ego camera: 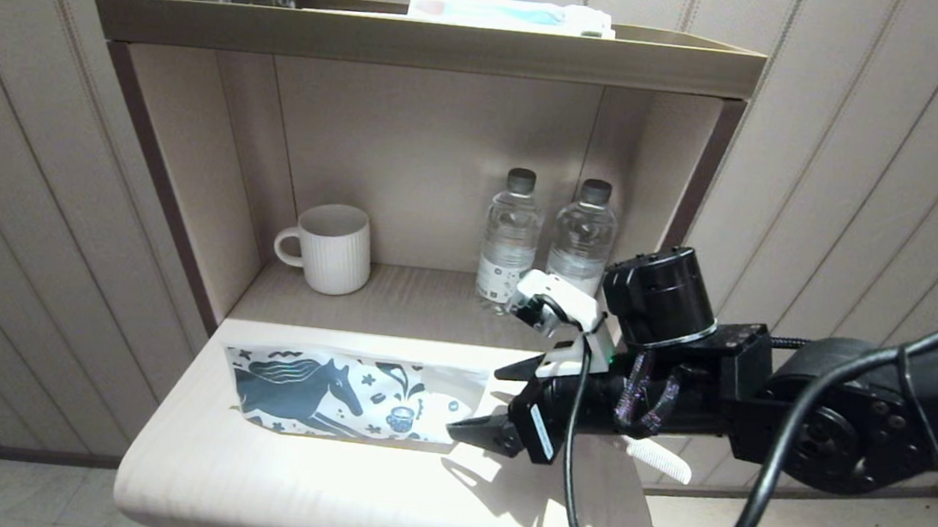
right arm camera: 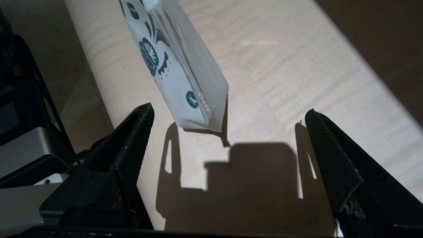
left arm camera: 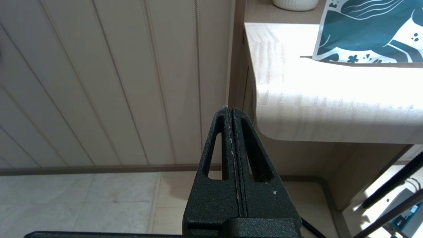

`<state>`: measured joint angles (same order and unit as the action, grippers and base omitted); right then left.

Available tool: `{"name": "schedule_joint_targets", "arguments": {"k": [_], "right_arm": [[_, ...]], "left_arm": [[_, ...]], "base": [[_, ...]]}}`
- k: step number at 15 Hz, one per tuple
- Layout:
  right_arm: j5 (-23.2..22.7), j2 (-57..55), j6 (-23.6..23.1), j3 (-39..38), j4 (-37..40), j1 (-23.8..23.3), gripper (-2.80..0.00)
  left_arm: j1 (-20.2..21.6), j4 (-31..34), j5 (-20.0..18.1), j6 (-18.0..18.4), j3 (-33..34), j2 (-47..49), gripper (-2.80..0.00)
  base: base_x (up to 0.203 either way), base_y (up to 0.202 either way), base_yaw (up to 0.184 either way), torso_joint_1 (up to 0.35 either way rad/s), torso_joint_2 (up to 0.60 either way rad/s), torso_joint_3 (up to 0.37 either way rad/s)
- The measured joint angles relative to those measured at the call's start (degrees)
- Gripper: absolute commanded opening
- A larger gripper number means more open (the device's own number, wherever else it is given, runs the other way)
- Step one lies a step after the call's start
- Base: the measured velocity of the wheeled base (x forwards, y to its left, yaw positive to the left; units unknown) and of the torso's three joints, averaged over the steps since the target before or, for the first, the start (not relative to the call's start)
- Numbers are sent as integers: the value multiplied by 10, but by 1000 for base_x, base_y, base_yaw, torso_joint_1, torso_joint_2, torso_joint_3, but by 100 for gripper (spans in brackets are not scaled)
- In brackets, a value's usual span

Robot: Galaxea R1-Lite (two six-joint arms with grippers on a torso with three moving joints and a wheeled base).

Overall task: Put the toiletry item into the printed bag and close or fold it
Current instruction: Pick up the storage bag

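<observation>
The comb (ego camera: 661,460) lies on the table (ego camera: 344,492) near its right edge, mostly hidden under the right arm, with only its toothed end showing past the arm's underside. The bag (ego camera: 353,397) stands on its long edge on the table well to the left of the comb, its horse print facing the front and its long side running left to right. The right gripper (ego camera: 486,399) hovers just off the bag's right end, its jaws spread wide with nothing between them; in the right wrist view the bag's end (right arm camera: 198,99) sits between and ahead of the two fingers (right arm camera: 135,145), touching neither. The left gripper (left arm camera: 233,114) hangs low beside the table's left front corner, its fingers pressed together and empty. Behind the table, in the shelf recess, stand a ribbed white mug (ego camera: 331,248) on the left and two water bottles (ego camera: 547,241) on the right.
</observation>
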<state>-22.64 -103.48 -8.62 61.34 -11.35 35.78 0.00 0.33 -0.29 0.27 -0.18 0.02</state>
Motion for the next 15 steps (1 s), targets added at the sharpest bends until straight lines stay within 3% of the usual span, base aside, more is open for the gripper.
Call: {"name": "schedule_joint_targets", "arguments": {"k": [3, 15], "right_arm": [[-31, -15, -3, 21, 0, 0, 0], [-34, -34, -11, 33, -19, 13, 0]], "left_arm": [[0, 0, 0, 0, 0, 0, -280], [0, 0, 0, 0, 0, 0, -280]], "base": [[0, 0, 0, 0, 0, 0], [0, 0, 0, 0, 0, 0]]}}
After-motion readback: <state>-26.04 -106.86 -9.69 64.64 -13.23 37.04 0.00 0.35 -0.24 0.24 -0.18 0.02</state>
